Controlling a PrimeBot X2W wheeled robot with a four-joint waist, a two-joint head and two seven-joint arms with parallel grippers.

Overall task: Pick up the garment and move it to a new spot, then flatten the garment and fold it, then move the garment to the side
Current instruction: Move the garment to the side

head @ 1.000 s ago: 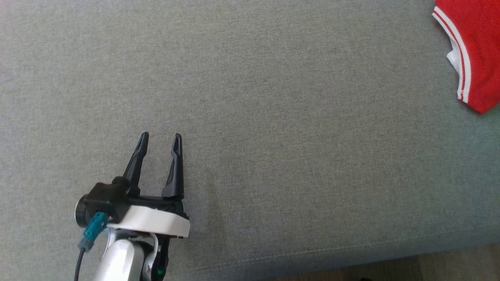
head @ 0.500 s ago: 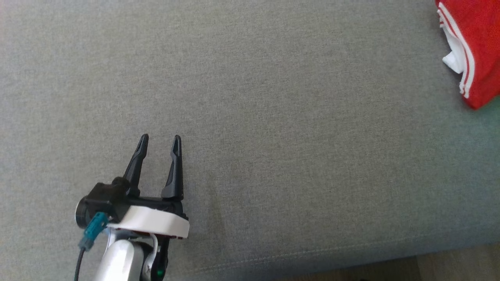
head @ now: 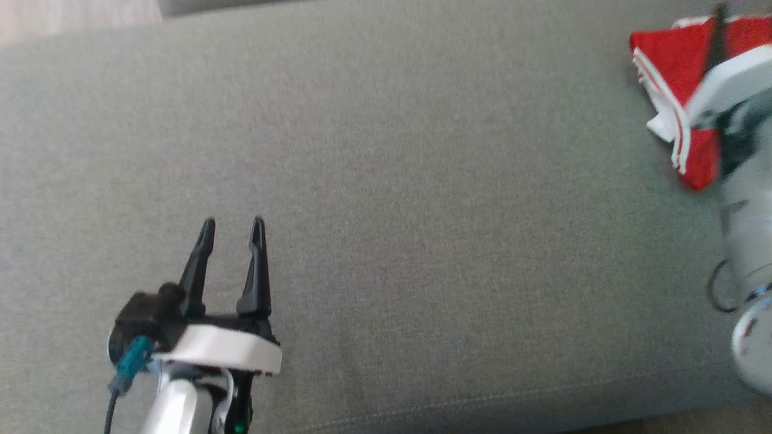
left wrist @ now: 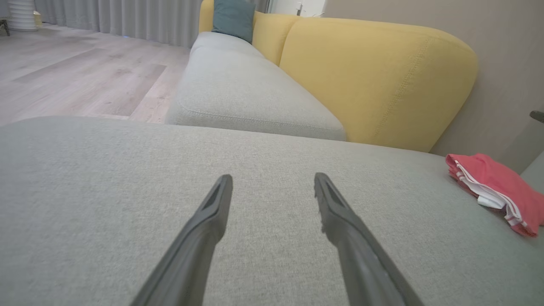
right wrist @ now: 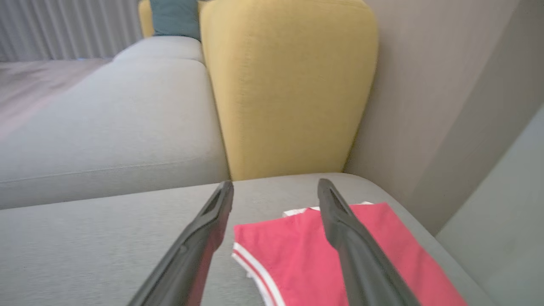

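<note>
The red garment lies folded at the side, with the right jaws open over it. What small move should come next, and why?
Probably draw the right gripper up and back, clear of the garment. It lies folded near the right end of the cushion, the jaws stand open and hold nothing, so the task looks done.

Lit softly and evenly, with barely a shadow on the grey cushion (head: 422,211); smeared by motion in the head view, worst over the right arm (head: 745,199) and red garment (head: 675,60); stretched at the wrist views' edges.
</note>
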